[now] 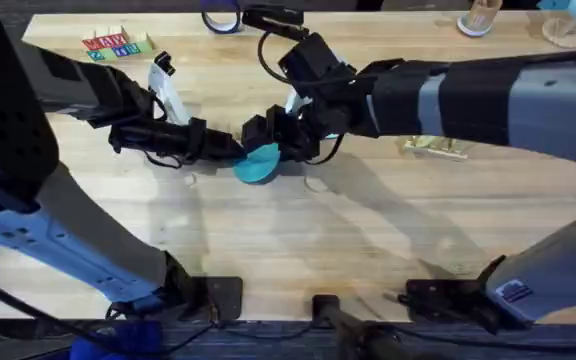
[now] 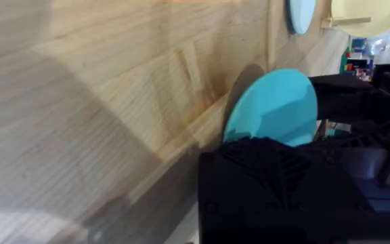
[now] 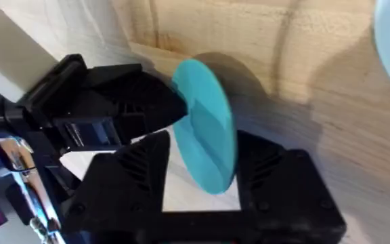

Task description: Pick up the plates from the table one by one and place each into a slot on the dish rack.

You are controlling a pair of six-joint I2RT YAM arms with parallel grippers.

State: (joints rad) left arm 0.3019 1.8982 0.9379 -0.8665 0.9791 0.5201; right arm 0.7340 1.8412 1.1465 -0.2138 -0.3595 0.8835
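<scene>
Between both grippers, at mid-surface, the small round teal plate stood on edge. Right gripper was closing around its rim; left gripper touched it opposite, grip state indeterminate. Right arm was better placed.

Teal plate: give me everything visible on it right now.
The teal plate is a small, round, flat disc, plain teal with a smooth matte face, plastic by the look. It stands on edge, lifted or tilted up off the table, near the middle of it. The right claw, still open, has a finger to either side of it. The left claw meets its rim from the other side; whether that one grips cannot be told. Its shadow falls on the wood behind.
</scene>
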